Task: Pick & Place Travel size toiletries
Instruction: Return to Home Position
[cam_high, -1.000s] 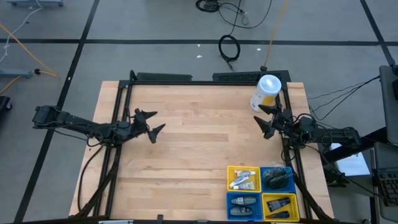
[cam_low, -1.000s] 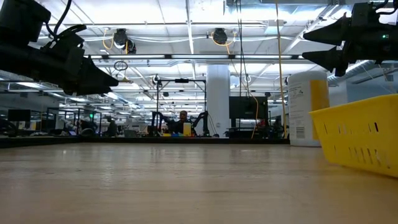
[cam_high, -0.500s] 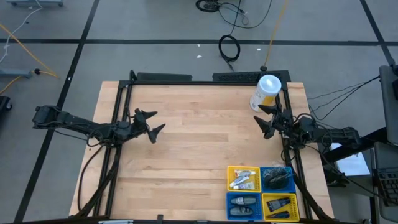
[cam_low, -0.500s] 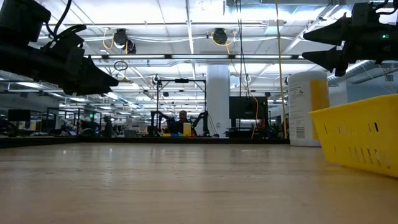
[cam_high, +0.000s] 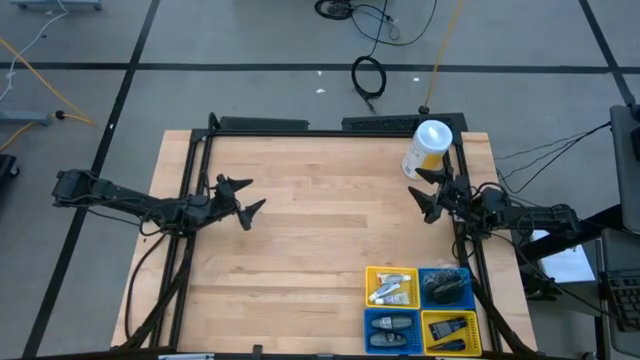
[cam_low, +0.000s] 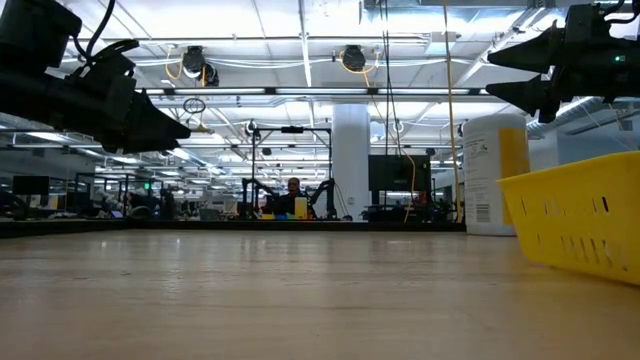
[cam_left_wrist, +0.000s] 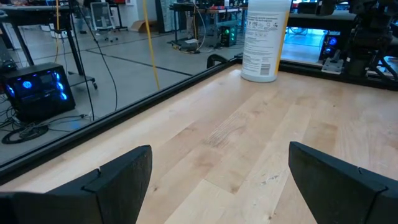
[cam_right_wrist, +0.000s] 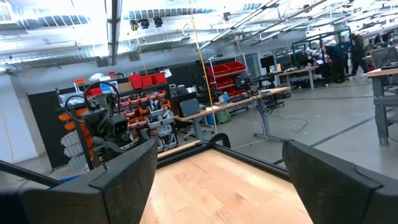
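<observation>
The travel size toiletries lie in a four-compartment tray (cam_high: 419, 331) at the table's near right corner: white tubes (cam_high: 391, 288) in a yellow bin, a dark wrapped piece (cam_high: 446, 286) in a blue bin, dark grey oblong pieces (cam_high: 390, 328) in a blue bin, and a dark piece (cam_high: 450, 327) in a yellow bin. My left gripper (cam_high: 248, 200) hovers open above the table's left side. My right gripper (cam_high: 428, 192) hovers open near the right edge, just in front of the canister. Both are well above the wood in the low view.
A large white-and-yellow canister (cam_high: 427, 148) stands upright at the far right corner, also seen in the left wrist view as the canister (cam_left_wrist: 266, 38). A black frame (cam_high: 300, 127) runs along the table's edges. The yellow bin's wall (cam_low: 580, 220) rises at the low view's right. People show in the room behind.
</observation>
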